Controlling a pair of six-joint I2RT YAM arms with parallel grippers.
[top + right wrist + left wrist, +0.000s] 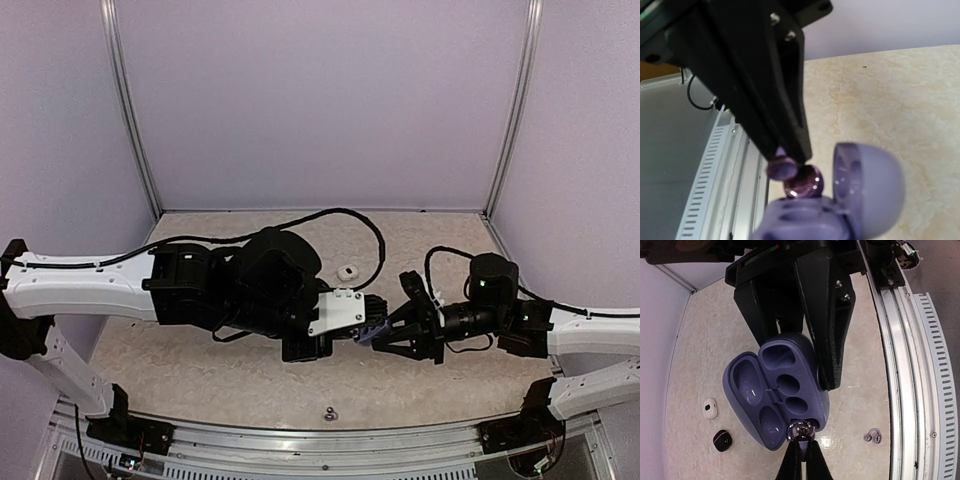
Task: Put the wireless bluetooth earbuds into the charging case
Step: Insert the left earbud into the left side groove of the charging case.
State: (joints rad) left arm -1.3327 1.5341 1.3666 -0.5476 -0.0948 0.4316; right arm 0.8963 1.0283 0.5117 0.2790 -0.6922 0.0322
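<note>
Between the two arms, the charging case [819, 407] is clamped, lid open, in the right gripper [800, 360], apparently to steady it. The silvery earbud [800, 431] is pinched in the near-closed left gripper [801, 444] at the end socket's rim, apparently not yet seated.

charging case [812, 412]: blue-purple, rounded, lid [747, 385] swung fully open, dark wells [788, 383] showing; held by right end effector [797, 347].
earbud [800, 431]: small, shiny silver-grey, pinched in left end effector [801, 447], touching the case rim, not seated.
second earbud [872, 436]: silvery, loose on desk [705, 340] near rail [902, 390].
</note>
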